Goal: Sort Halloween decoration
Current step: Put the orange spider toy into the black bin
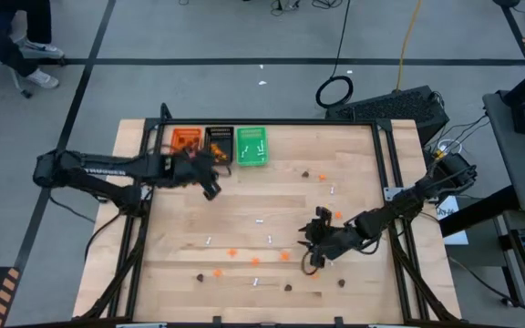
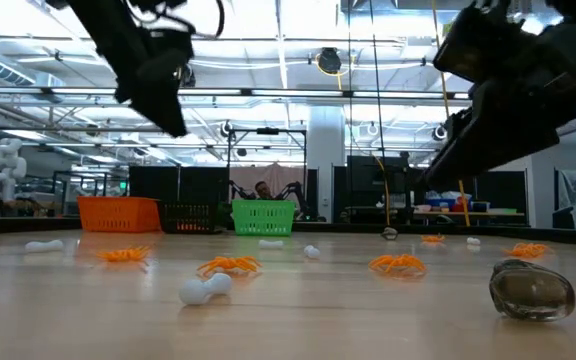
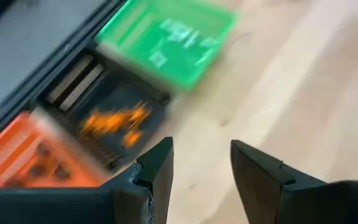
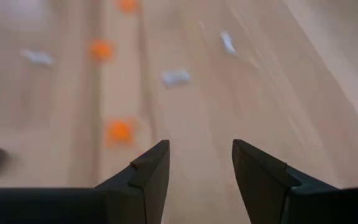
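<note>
The left pincer (image 1: 210, 187), fingers apart and empty, is hovering beside the small black plastic tray (image 1: 219, 143), apparently having dropped something; the right pincer (image 1: 315, 251), also apart, is hanging over tiny orange blobs (image 1: 285, 256) on the wooden worktop (image 1: 272, 205) to pick.

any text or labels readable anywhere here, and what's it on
"TROSSEN": white lettering on the left arm in the high view, only partly legible.
White marks in the green tray: too blurred to read.
Papers beside the table's right edge: too small to read.
Nothing else readable.
</note>
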You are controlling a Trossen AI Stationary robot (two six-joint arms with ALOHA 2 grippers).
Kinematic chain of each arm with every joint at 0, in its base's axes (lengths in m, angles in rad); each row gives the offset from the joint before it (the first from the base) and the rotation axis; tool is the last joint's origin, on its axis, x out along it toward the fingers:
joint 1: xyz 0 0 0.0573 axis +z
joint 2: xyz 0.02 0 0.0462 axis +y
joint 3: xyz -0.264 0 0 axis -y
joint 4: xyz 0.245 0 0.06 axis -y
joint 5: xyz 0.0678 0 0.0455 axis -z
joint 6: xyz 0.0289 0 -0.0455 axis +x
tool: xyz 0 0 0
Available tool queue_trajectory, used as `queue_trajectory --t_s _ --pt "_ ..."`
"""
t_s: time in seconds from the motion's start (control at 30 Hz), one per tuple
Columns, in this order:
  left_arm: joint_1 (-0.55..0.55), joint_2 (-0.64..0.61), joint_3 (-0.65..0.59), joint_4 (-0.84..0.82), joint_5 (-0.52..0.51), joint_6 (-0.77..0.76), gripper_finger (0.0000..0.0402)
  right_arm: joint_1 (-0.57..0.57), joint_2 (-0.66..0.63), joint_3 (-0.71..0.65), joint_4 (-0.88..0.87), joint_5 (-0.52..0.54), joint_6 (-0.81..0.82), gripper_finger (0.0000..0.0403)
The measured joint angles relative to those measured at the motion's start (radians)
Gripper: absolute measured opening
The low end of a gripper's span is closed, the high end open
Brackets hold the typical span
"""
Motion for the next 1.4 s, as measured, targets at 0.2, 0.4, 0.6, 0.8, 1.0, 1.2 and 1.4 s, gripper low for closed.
queue_trajectory --t_s 0.2,0.4,0.6,0.8,1.0,1.2,1.4 --pt "-0.229 0.068 0.0 0.214 -0.12 -0.008 0.0158 0.006 -0.002 0.248 -0.695 -0.008 0.071 0.0162" --pt "-0.354 0.177 0.0 0.454 -0.167 0.054 0.0158 0.018 -0.002 0.314 -1.081 -0.132 0.052 0.0162" --pt "-0.39 0.257 0.0 0.586 -0.17 0.105 0.0158 0.012 -0.034 0.275 -1.134 -0.191 0.024 0.0162" --pt "-0.389 0.283 0.0 0.635 -0.17 0.106 0.0158 -0.042 -0.155 0.121 -0.976 -0.193 0.051 0.0162" --pt "-0.39 0.283 0.0 0.637 -0.17 0.106 0.0157 -0.13 -0.236 -0.058 -0.79 -0.237 0.072 0.0162" --pt "-0.39 0.283 0.0 0.643 -0.169 0.105 0.0157 -0.174 -0.247 -0.14 -0.705 -0.241 0.062 0.0162" --pt "-0.39 0.283 0.0 0.644 -0.168 0.106 0.0158 -0.219 -0.248 -0.149 -0.667 -0.284 0.028 0.0157"
